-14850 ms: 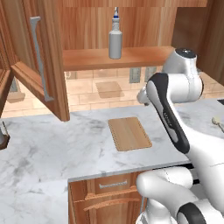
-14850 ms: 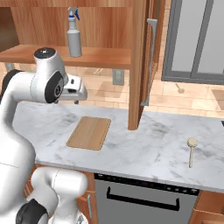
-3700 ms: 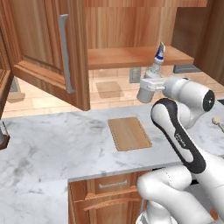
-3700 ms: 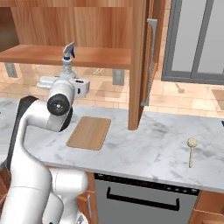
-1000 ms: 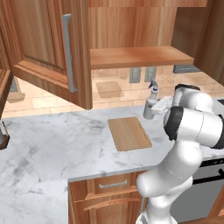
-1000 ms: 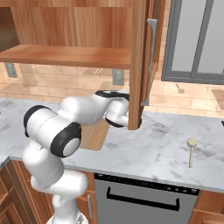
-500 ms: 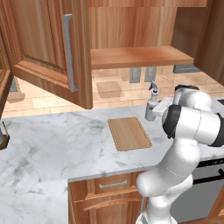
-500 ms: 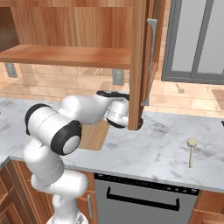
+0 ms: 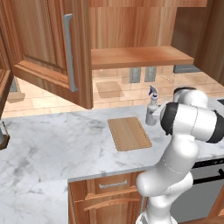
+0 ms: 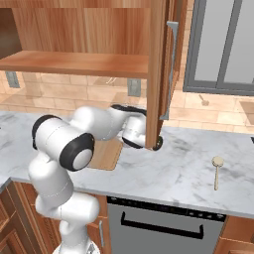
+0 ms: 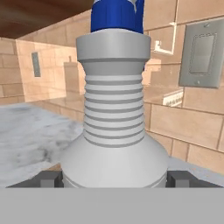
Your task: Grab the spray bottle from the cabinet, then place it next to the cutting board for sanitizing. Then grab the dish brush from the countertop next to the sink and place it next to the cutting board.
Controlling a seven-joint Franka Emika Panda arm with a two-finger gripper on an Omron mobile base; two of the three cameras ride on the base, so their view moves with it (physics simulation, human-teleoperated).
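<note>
**Bottle held beside the board, fingers spread around it**

Cabinet (image 9: pixel 57 57) first: its panelled door hangs open at about ten o'clock in the left base view, grey bar handle (image 9: pixel 70 52) facing the room, and the plain wooden shelf (image 9: pixel 140 57) inside carries nothing I can make out. On the white marble countertop (image 9: pixel 52 140) below, the cutting board (image 9: pixel 129 133) lies flat, and the spray bottle (image 9: pixel 152 111) is held upright just beside it, at the board's two o'clock corner, close to the tiled wall. Whether bottle and board actually touch I cannot tell.

From the hand view the bottle's ribbed grey neck (image 11: pixel 114 109) and blue band (image 11: pixel 117 15) loom right in front of the camera, with the gripper (image 11: pixel 114 178) straddling the bottle's shoulders: one dark fingertip (image 11: pixel 49 179) shows at eight o'clock and the other at four o'clock, each set out beside the body with the jaws spread wide. The pads hold the bottle between them.

The white arm rises from five o'clock in the left base view, folds over at a bulky dark-jointed elbow (image 9: pixel 192 120) and reaches low toward the wall behind the bottle. In the right base view the forearm (image 10: pixel 106 124) stretches across to the cabinet door's edge. Further along the counter at four o'clock in that view lies the dish brush (image 10: pixel 217 171), well apart from the board.
</note>
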